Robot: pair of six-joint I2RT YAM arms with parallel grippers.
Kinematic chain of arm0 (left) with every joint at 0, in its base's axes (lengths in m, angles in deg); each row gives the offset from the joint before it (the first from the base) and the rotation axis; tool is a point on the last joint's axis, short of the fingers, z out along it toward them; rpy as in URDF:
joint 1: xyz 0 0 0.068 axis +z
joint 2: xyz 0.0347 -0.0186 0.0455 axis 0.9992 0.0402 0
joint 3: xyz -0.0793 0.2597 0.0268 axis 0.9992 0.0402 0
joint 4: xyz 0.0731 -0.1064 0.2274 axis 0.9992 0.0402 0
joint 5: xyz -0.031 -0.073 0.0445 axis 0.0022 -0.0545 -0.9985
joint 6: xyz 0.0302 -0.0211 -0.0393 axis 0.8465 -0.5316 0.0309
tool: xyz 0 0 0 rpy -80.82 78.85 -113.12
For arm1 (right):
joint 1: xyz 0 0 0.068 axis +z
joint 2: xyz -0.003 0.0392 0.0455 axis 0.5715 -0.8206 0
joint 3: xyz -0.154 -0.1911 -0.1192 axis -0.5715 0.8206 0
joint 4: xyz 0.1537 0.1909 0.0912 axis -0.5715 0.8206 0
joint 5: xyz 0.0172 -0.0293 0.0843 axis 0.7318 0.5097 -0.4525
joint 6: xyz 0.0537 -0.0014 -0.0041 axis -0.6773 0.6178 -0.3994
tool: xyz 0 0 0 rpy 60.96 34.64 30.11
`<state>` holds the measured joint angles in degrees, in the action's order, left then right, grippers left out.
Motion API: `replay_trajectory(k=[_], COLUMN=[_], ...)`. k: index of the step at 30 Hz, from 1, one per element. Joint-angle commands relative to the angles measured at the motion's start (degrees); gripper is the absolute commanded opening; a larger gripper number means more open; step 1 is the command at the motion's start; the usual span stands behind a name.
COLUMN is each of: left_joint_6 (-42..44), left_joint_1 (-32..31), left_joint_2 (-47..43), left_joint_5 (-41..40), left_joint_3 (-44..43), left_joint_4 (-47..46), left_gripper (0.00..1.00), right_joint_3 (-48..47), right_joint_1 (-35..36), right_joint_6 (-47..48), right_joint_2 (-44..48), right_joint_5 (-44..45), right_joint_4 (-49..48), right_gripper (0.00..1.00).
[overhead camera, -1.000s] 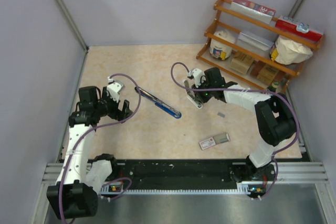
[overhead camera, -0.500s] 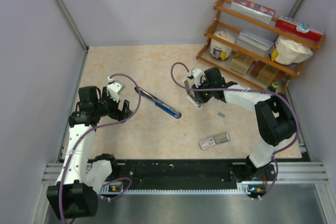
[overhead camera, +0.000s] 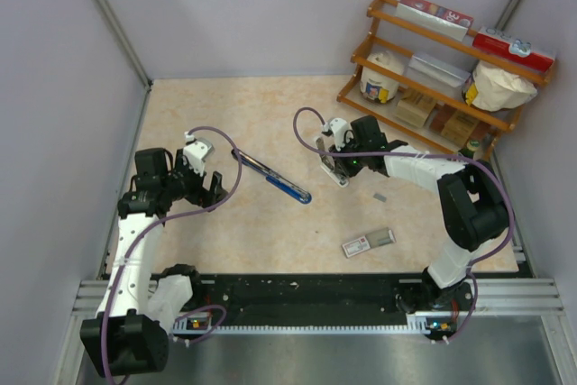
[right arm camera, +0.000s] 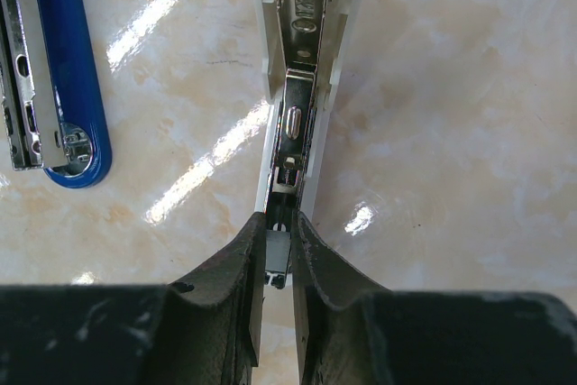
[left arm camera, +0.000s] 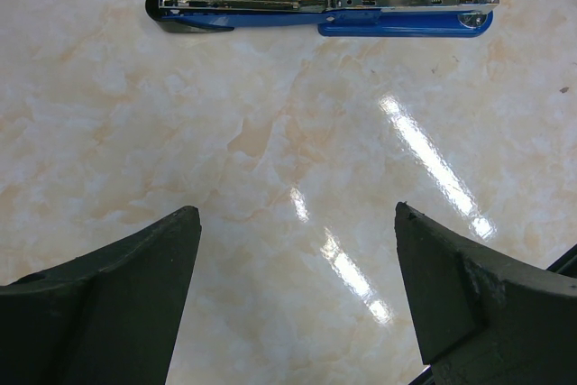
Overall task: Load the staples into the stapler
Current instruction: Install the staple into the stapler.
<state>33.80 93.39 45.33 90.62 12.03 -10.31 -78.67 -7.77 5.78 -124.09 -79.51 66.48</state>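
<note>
Blue stapler (left arm camera: pixel 320 11) lies opened flat, bare marble top (left arm camera: pixel 270 151) all round. L gripper (left arm camera: pixel 296 218) spread wide, empty, just short of it. R gripper (right arm camera: pixel 278 227) pinches white stapler (right arm camera: pixel 311 87) by its end, near blue tip.

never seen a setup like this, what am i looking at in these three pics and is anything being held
These are two robot arms bolted at the near edge of a table, each ending in a two-finger claw. The wide picture comes from a fixed camera above and behind them. The other two come from a camera on each wrist, so the dark shapes at the bottom are that arm's own fingers.

On the table lie a blue stapler swung open flat, a white stapler, a red-and-white staple box and a tiny grey bit I can't identify. A wooden shelf stands back right.

The left claw is open and empty. The right claw is shut on the white stapler's end.
</note>
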Motion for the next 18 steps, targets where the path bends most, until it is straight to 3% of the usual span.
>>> replay_trajectory(k=[1,18], left_joint_6=[-0.14,-0.14], left_joint_1=[0.37,0.46], left_joint_2=[0.17,0.35], left_joint_5=[1.12,1.03], left_joint_3=[0.08,-0.09], left_joint_4=[-1.73,-1.73], left_gripper=[0.92,0.92], right_joint_3=[-0.41,-0.68], right_joint_1=[-0.64,-0.64], right_joint_6=[0.68,0.86], right_joint_2=[1.19,0.92], right_joint_5=[-0.40,-1.11], right_joint_4=[-0.17,0.88], right_gripper=[0.15,0.15])
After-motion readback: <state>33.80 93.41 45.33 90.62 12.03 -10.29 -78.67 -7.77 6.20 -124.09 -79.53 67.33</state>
